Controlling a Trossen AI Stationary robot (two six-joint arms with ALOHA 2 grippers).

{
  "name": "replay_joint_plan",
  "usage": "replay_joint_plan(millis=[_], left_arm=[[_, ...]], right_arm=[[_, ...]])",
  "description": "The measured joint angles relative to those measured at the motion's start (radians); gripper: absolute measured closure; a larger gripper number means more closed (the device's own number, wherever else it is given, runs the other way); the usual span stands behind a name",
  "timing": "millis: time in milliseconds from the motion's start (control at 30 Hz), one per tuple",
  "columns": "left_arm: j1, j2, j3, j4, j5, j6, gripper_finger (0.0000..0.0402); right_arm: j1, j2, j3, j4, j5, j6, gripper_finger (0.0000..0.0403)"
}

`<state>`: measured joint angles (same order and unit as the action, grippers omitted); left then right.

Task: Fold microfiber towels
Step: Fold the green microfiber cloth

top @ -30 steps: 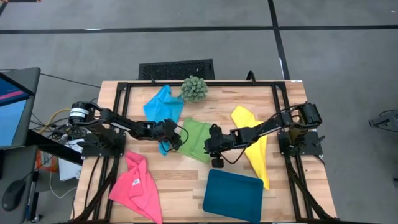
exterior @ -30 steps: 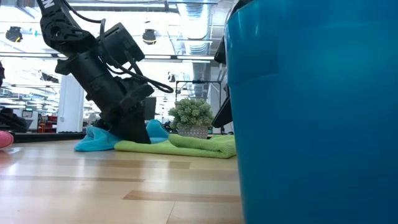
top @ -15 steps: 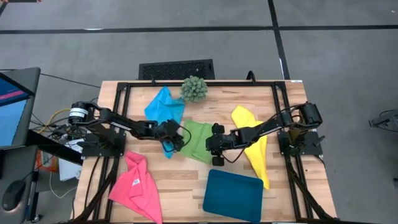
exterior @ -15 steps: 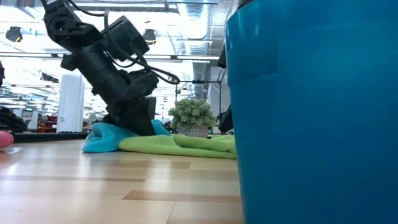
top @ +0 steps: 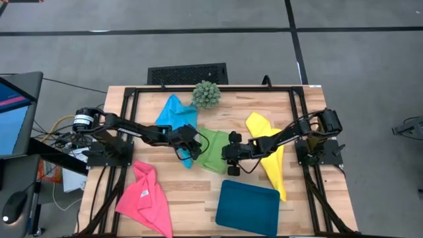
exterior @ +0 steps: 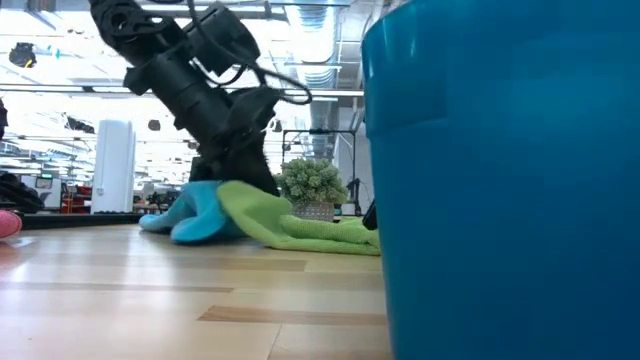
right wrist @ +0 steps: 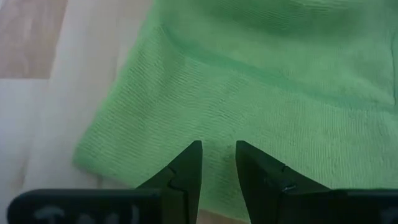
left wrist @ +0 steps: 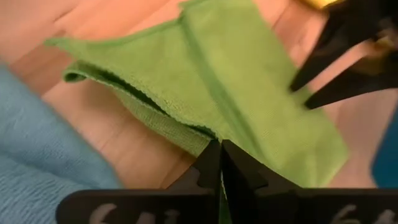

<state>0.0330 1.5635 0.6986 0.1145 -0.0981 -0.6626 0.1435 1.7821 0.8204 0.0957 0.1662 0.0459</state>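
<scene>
In the middle of the worktop (top: pixel 198 192) lies the lime green towel (top: pixel 213 149), partly doubled over itself, with both arms reaching in to it. The left hand (top: pixel 193 142) is clamped tight on the towel's left edge, lifting that side so it drapes up over the sky blue towel (top: pixel 173 114) beside it. The right hand (top: pixel 229 151) sits at the opposite edge with its fingers (right wrist: pixel 186 168) a narrow way apart, resting down on the green cloth without pinching it. The yellow towel (top: pixel 271 155) lies under the right arm, the hot pink towel (top: pixel 145 198) near the front left corner. A dark teal tray (top: pixel 248 206) sits in front, a spiky green plant (top: pixel 206 94) at the back.
</scene>
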Motion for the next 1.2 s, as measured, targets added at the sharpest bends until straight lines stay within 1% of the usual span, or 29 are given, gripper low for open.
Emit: replay_joint_plan(millis=[300, 567, 933, 1067, 1200], left_arm=[[0.000, 0.009, 0.078, -0.011, 0.036, 0.016, 0.0401], [0.000, 0.044, 0.117, -0.014, 0.063, 0.016, 0.0401], [0.000, 0.043, 0.160, -0.005, 0.085, 0.040, 0.0401], [0.000, 0.040, 0.160, -0.048, 0.081, 0.052, 0.0401], [0.000, 0.040, 0.160, -0.127, 0.046, 0.079, 0.0401]], right_arm=[[-0.002, 0.000, -0.039, 0.071, 0.000, 0.008, 0.0281], [-0.002, 0.000, -0.041, 0.088, 0.000, 0.008, 0.0281], [-0.002, 0.000, -0.041, 0.100, 0.000, 0.002, 0.0281], [-0.002, 0.000, -0.041, 0.099, 0.000, 0.001, 0.0281], [-0.002, 0.000, -0.041, 0.099, 0.000, -0.001, 0.0281]])
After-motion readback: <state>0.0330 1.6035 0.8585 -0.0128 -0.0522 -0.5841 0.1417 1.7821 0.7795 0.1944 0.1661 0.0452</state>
